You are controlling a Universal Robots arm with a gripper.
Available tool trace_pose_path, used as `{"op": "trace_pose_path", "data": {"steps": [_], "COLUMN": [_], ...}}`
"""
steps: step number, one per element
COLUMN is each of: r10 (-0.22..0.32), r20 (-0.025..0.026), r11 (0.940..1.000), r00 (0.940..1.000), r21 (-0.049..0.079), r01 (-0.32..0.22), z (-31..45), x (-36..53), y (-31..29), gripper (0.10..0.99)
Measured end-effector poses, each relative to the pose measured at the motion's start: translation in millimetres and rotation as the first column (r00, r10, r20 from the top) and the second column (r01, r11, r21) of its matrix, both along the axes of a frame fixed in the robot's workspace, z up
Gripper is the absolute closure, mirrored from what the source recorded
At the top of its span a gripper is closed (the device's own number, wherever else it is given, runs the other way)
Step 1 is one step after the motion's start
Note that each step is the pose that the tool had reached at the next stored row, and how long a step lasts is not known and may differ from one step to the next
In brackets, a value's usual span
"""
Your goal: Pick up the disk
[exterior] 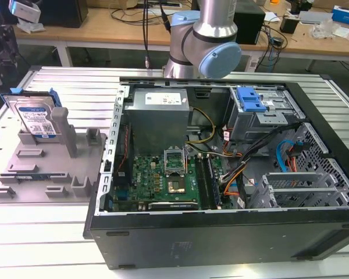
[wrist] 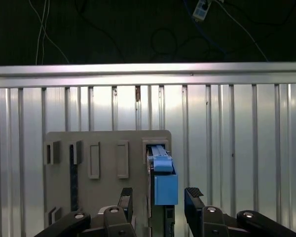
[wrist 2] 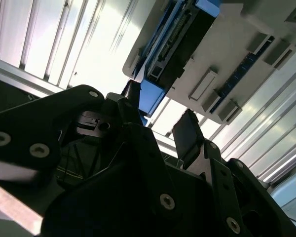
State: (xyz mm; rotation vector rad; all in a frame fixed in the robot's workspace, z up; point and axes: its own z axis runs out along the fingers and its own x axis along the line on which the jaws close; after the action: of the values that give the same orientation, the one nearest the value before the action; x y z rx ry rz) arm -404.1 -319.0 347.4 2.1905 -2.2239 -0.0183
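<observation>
The black gripper [wrist: 159, 195], open and empty, aligns with the silver blue-railed disk [wrist: 165, 186]; the grey plastic tray [wrist: 106, 143] props it edge-up for grasping.

The disk [exterior: 37, 120] is shiny metal with blue plastic rails [exterior: 54, 97], the tray [exterior: 23, 174] matt grey plastic.

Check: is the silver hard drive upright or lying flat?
Upright: the silver rectangular hard drive stands on edge in the grey plastic fixture tray.
</observation>
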Motion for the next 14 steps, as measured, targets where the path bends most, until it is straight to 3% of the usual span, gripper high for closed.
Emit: {"op": "trace_pose_path", "data": {"steps": [14], "r10": [0.0], "r20": [0.0], "r11": [1.0], "r00": [1.0], "r21": [0.0], "r01": [0.0], "z": [-12.1], "x": [0.0], "y": [0.0], "gripper": [0.545]}}
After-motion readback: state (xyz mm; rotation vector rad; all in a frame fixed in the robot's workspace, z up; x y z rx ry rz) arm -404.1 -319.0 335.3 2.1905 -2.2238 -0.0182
